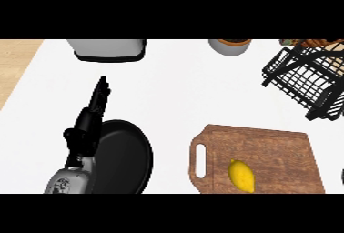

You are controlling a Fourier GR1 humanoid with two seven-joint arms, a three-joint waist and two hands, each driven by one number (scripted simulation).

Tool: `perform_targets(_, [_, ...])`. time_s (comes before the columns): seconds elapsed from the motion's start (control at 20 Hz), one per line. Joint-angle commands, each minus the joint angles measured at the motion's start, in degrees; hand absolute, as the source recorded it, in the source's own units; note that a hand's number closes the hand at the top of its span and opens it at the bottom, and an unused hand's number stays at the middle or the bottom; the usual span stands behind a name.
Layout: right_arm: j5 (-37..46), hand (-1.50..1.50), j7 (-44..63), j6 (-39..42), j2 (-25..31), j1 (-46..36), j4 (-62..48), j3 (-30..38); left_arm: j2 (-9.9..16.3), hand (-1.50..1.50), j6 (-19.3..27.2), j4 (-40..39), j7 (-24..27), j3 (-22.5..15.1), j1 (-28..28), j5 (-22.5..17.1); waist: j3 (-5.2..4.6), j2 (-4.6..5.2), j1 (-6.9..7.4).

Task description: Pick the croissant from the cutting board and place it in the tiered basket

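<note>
Here the croissant [242,175] lies on the cutting board [269,150], in the lower part of the board and a little toward its handle end, near the counter's near edge. It shows as a smooth yellow oval, more like a lemon than a pastry, but it is the only thing on the board. Its long axis runs roughly from the near edge toward the far edge of the counter, tilted slightly, so a hand coming from the near side would meet it end-on unless it turns to close across the short width.

The board sits toward the counter's right side, its handle slot facing left. The tiered basket [306,79], black wire, stands at the far right corner, beyond the board and a little to its right, well apart from the croissant.

The left hand [91,123] is upright near the left part of the counter, just beside a black frying pan [124,157], fingers straight and pressed together, holding nothing; it looks to be resting. The croissant lies well to its right, with the pan between. Only a dark sliver at the right edge may belong to the right hand; its fingers cannot be told. Judging by position, the right arm is the nearer one for the pick, and the carry would go away and rightward.

A toaster [107,49] and a pot [230,45] stand along the far edge.
</note>
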State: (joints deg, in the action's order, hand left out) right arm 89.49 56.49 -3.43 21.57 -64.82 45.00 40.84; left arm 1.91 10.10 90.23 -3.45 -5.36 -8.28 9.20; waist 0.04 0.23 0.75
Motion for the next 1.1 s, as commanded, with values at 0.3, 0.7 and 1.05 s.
perform_targets(0.3, [-1.8, -1.50, 4.4, -14.9, 1.2, 1.8, 11.5, 1.4, -0.5, 0.00, 1.0, 1.6, 1.3, -0.8, 3.5, 1.1, -0.07, -0.43, -0.63])
perform_targets(0.7, [-3.5, -1.50, 8.1, -12.7, -9.5, 13.3, 40.5, 3.5, 2.6, 0.00, -0.5, 0.7, -0.6, 3.7, 1.8, -1.3, -0.11, -1.78, -3.80])
perform_targets(1.05, [-11.7, -1.50, 2.3, -2.8, -19.1, 28.9, 69.5, 5.5, 0.6, 0.00, 1.5, -0.7, 1.4, 3.3, 4.4, -0.6, -0.08, -2.18, -6.43])
